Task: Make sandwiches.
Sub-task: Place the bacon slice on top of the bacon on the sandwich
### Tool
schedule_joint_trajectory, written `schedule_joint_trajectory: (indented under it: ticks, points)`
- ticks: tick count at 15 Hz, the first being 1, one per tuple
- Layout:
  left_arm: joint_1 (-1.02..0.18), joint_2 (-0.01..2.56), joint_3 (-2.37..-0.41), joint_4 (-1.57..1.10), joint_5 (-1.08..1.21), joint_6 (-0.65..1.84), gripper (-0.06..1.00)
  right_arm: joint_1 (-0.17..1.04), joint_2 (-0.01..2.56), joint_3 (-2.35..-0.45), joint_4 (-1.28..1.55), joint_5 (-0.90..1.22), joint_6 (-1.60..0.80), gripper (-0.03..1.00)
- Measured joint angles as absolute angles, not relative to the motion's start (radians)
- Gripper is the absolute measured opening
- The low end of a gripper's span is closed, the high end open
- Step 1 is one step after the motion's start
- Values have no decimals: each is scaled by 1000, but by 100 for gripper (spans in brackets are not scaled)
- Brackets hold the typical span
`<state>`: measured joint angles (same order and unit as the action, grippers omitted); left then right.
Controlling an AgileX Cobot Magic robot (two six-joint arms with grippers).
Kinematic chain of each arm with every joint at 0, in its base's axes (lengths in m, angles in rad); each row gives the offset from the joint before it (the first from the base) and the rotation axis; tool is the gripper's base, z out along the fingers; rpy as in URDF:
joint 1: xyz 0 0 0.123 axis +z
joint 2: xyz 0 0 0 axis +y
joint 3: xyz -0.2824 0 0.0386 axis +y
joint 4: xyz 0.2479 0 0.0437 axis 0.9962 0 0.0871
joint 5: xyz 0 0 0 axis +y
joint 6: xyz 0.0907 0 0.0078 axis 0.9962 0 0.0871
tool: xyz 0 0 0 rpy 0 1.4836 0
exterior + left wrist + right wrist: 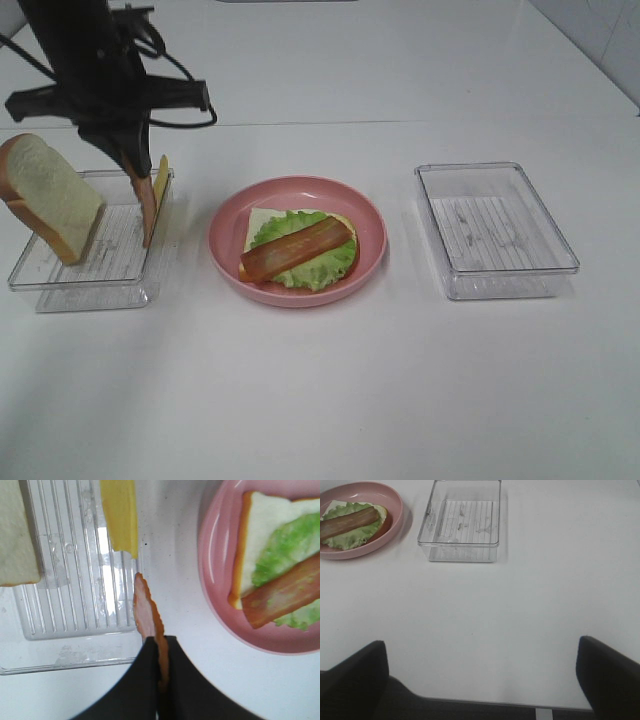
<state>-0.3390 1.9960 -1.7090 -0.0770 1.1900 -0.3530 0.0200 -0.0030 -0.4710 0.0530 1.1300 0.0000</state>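
On the pink plate (372,215) lies a partial sandwich: a white bread slice (259,222), green lettuce (318,270) and one bacon strip (297,248). It also shows in the left wrist view (265,540) and the right wrist view (350,522). My left gripper (140,165) is shut on a second bacon strip (148,610), hanging over the right wall of the left clear tray (90,285). In that tray lean a bread slice (50,197) and a yellow cheese square (161,179). My right gripper (480,680) is open and empty, above bare table.
An empty clear tray (495,228) stands right of the plate; it also shows in the right wrist view (462,522). The white table (320,400) stretches toward the front. The left arm's black body and cables (95,60) rise above the left tray.
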Motion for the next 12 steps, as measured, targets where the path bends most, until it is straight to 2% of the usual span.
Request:
schedule_joint_trajectory:
  ticks: [4,8,12]
  points:
    - [-339,1987,-1871,-250,1205,-287,0,20,-3,-471,53,1130,0,98]
    - [-339,2054,-1874,-639,1158,-85,0,20,-3,-471,53,1130,0,98]
    - [-339,2159,-1874,-834,1094,27,0,20,-3,-471,53,1130,0,98]
